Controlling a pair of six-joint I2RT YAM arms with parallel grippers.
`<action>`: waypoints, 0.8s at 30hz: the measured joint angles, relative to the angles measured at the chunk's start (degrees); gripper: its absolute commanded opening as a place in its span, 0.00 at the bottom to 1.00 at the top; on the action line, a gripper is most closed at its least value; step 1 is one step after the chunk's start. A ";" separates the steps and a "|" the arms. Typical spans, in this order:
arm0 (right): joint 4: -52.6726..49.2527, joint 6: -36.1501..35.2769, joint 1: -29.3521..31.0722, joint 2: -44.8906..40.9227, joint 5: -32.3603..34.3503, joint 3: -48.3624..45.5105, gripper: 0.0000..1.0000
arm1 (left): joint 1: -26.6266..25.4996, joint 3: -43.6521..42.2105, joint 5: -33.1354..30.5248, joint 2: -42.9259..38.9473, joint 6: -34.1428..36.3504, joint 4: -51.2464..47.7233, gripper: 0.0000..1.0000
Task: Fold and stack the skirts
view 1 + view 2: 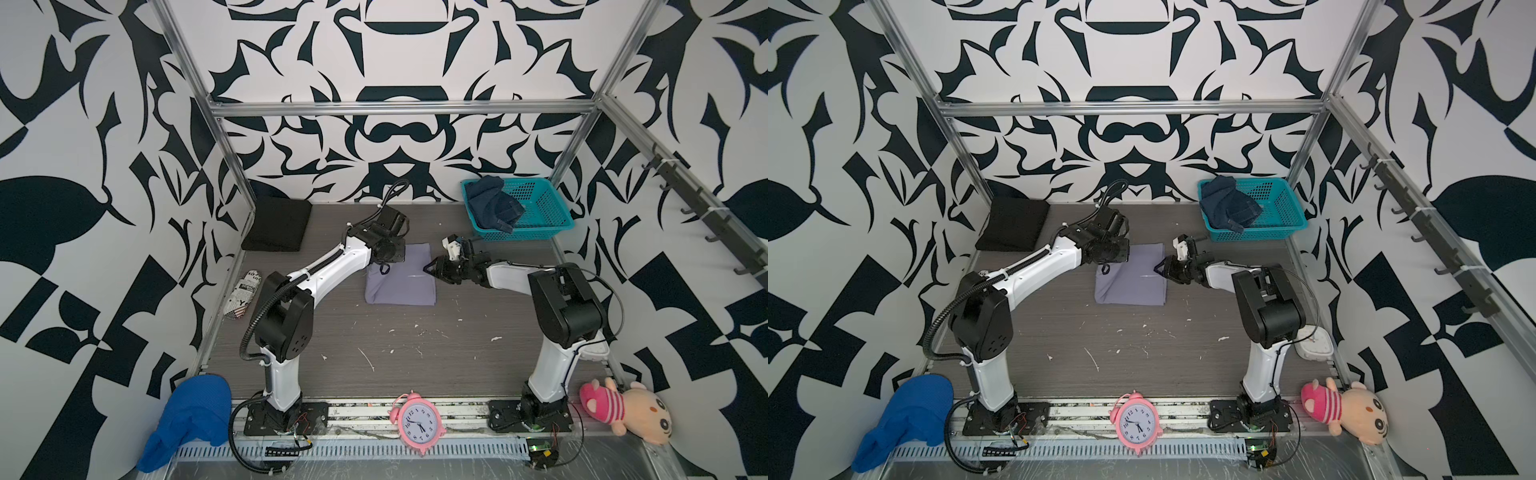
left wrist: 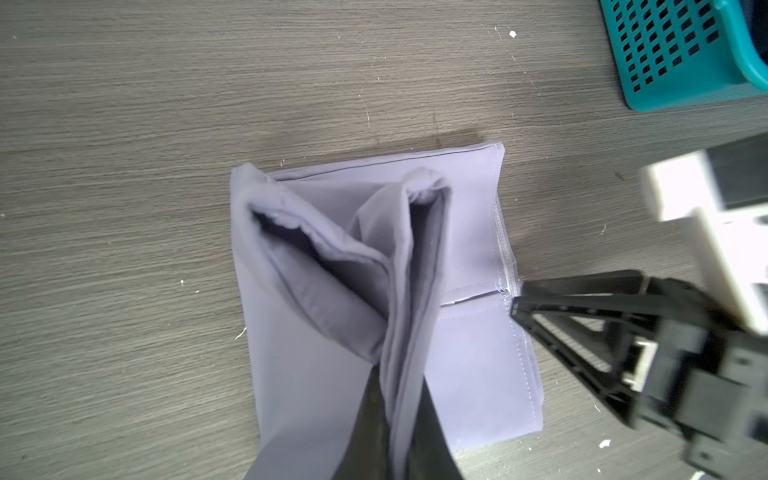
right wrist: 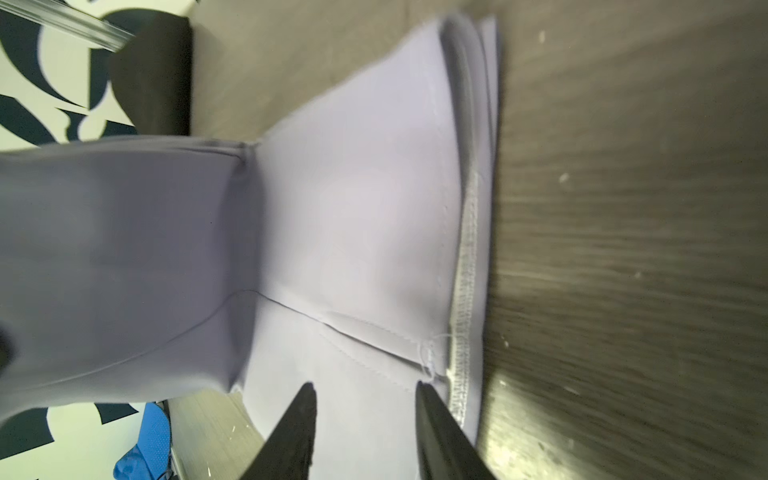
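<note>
— How is the light on you?
— Bright and even in both top views, falling from above. My arms (image 1: 332, 264) throw only soft, faint shadows on the table (image 1: 415, 357).
— Any bending at the edges?
— The walls (image 1: 83, 208) stretch and splay toward the corners, as through a wide lens.
— And the wrist views?
— Left wrist: the lavender skirt (image 2: 469, 249) is sharp, with deep shadow inside its raised folds; my right gripper (image 2: 519, 297) is smeared. Right wrist: soft all over, the table streaked with blur, my fingers (image 3: 291, 440) dark and unfocused.
</note>
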 measured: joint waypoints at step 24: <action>5.16 0.79 0.24 2.89 0.07 -2.19 0.17 | -3.39 4.39 0.70 4.61 -6.12 0.48 0.00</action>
